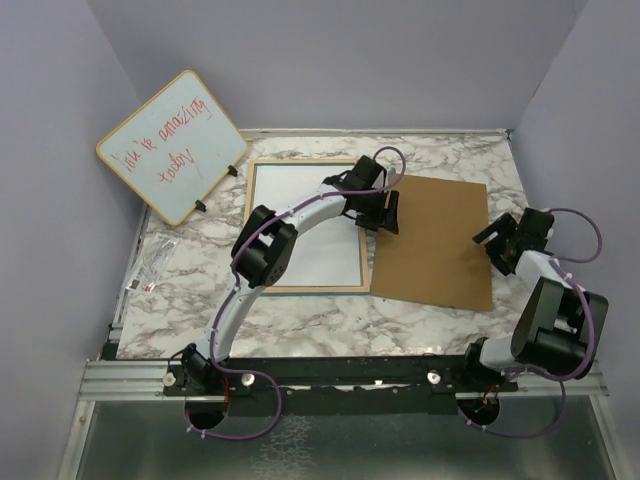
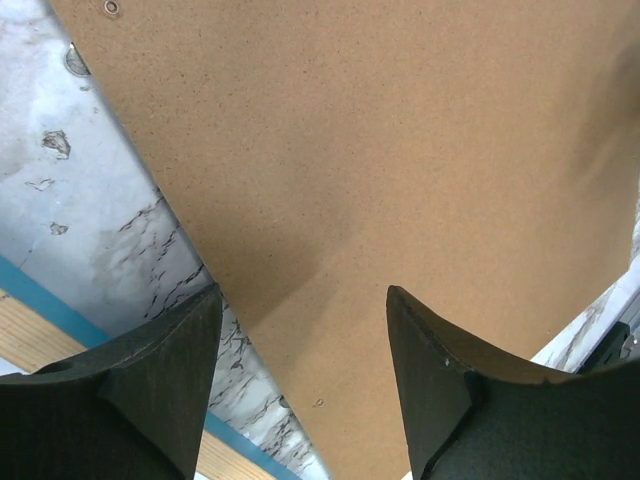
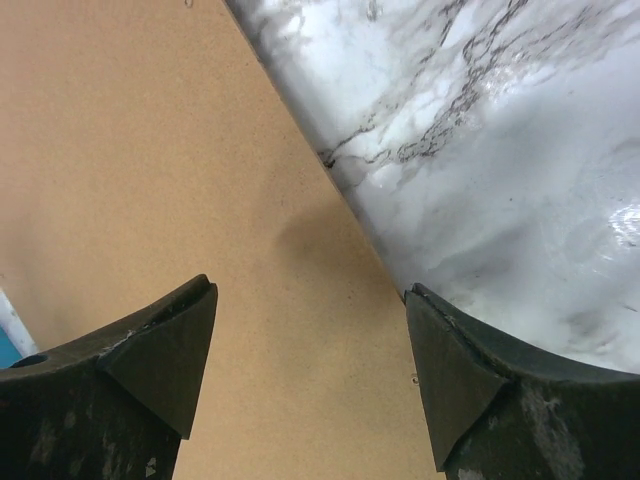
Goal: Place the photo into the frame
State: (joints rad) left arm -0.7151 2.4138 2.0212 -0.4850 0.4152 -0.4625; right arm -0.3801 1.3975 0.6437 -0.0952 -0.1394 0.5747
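The frame (image 1: pixel 248 222) lies flat on the marble table, pale wood back up, with a thin blue edge along its near side. A white sheet (image 1: pixel 300 235) fills its opening; it looks like the photo's white reverse, and no print shows. My left gripper (image 1: pixel 385 213) hangs open over the left edge of the brown backing board (image 1: pixel 435 245). The left wrist view shows that gripper (image 2: pixel 303 295) empty above the board (image 2: pixel 380 150), with the frame (image 2: pixel 20 320) at lower left. My right gripper (image 1: pixel 497 240) stands open at the board's right edge, its jaws (image 3: pixel 310 287) empty above the board (image 3: pixel 150 150).
A round-cornered whiteboard (image 1: pixel 172 145) with red handwriting leans at the back left. A small clear packet (image 1: pixel 150 265) lies near the table's left edge. Lilac walls close in the table on three sides.
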